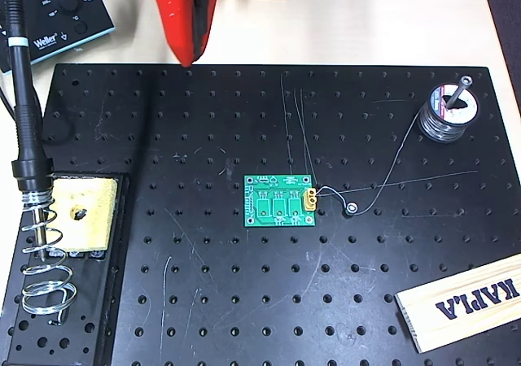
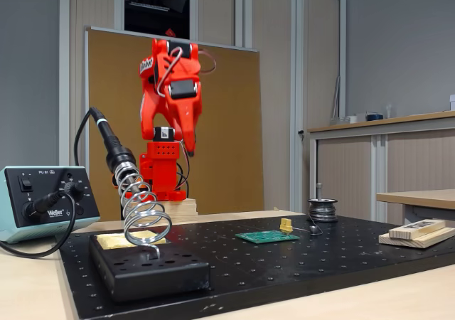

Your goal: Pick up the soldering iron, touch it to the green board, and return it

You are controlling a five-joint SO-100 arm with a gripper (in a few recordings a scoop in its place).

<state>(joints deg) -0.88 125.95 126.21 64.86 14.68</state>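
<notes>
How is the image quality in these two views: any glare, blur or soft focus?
Overhead view: even light, sharp on the green board, slight sheen on the black perforated plate, the red gripper cropped and a bit soft. Fixed view: soft room light, faint reflections on the plate's front edge, the soldering iron clear.

You see a bright red plastic pincer. Below it in the overhead view lies the small square green board, printed with white outlines and edged by a yellow connector. Left of the pincer, the slim black soldering iron carries one white band.
</notes>
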